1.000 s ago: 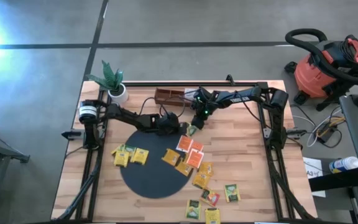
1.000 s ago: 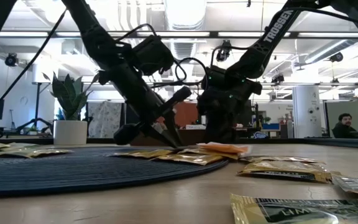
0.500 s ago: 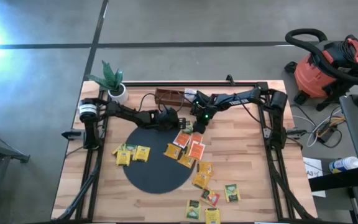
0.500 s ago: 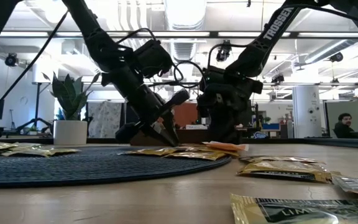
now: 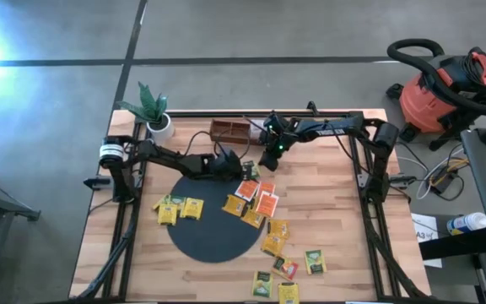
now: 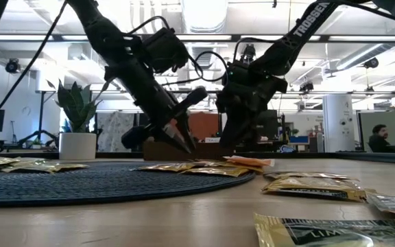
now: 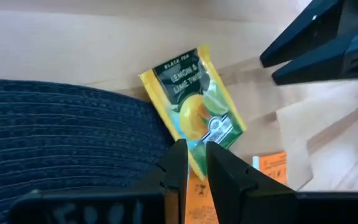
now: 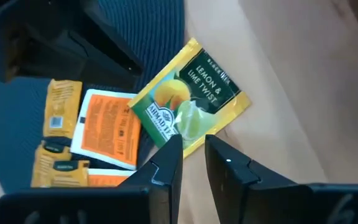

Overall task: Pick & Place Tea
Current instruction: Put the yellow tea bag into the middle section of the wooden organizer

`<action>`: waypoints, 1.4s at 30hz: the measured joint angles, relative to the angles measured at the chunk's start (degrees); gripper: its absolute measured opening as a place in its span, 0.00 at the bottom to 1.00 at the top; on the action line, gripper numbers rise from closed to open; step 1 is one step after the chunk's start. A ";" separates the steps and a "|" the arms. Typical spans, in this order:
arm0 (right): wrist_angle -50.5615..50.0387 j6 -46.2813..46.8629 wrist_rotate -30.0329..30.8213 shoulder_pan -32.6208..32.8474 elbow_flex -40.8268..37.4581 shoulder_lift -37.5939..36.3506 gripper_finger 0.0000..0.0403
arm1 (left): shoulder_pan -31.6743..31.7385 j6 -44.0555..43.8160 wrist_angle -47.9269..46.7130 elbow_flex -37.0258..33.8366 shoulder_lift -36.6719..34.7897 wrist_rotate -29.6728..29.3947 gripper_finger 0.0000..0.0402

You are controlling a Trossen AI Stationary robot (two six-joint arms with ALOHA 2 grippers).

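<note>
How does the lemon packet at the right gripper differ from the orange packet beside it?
Colour: the lemon packet is green and yellow with a fruit picture, while the orange packet is orange with a pale edge. Place: the lemon packet lies loose on the table by the edge of the mat, while the orange packet lies loose beside yellow packets. Both are small, flat tea packets.

The wooden counter point(image 5: 336, 219) carries a black round mat point(image 5: 205, 232), a potted plant point(image 5: 154, 114) at a far corner, a brown wooden tray point(image 5: 226, 131) and scattered tea packets point(image 5: 264, 215), some lying on the mat.
</note>
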 joint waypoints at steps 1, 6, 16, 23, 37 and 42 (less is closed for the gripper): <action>0.52 -1.25 0.41 0.02 0.00 0.18 0.17 | -0.05 -0.56 0.43 0.00 0.08 -0.08 0.14; 3.42 -2.50 3.05 0.00 0.42 1.50 0.17 | -0.13 -1.63 2.06 0.00 0.63 -0.47 0.14; 3.20 0.44 2.78 0.00 0.79 1.58 0.17 | -0.15 -4.37 5.57 0.11 5.30 -1.26 0.14; 0.89 2.50 1.93 0.04 0.74 1.02 0.17 | -0.71 -0.71 3.52 0.26 5.91 0.92 0.14; -1.89 9.39 -9.00 0.34 0.70 0.90 0.17 | -2.79 6.10 1.01 0.09 5.77 1.76 0.14; 0.13 11.36 -7.07 0.71 0.70 2.53 0.21 | -3.21 11.53 1.51 -0.02 5.86 0.80 0.14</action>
